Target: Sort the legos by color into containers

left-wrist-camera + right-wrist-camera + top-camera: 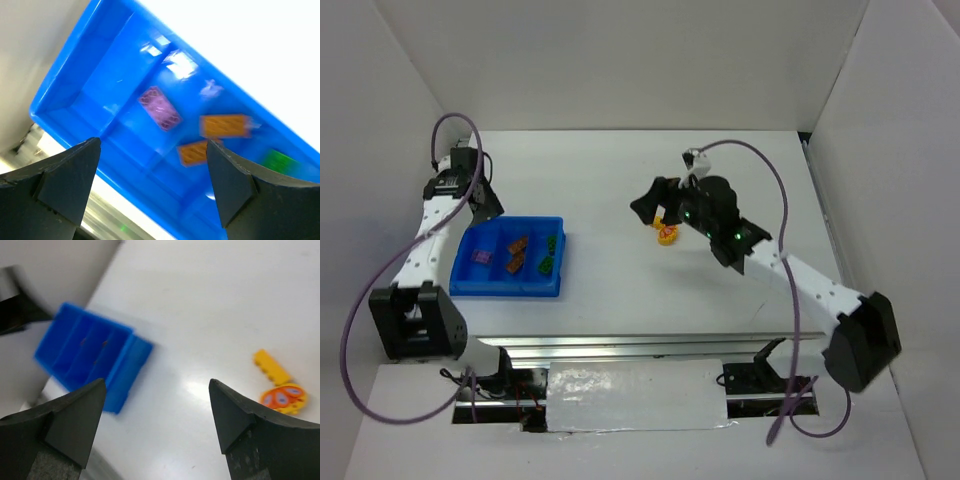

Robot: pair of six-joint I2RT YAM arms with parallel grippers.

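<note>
blue tray point(75, 65) at the left of the bench point(620, 170), left fingers point(65, 175) spread wide and empty above it, purple brick point(160, 107) flat below between them, long axis slanted, right fingers point(65, 420) spread and empty, yellow brick point(271, 366) slanted just beyond the right-hand one

White table point(620, 170), plain white walls point(620, 60)
</note>
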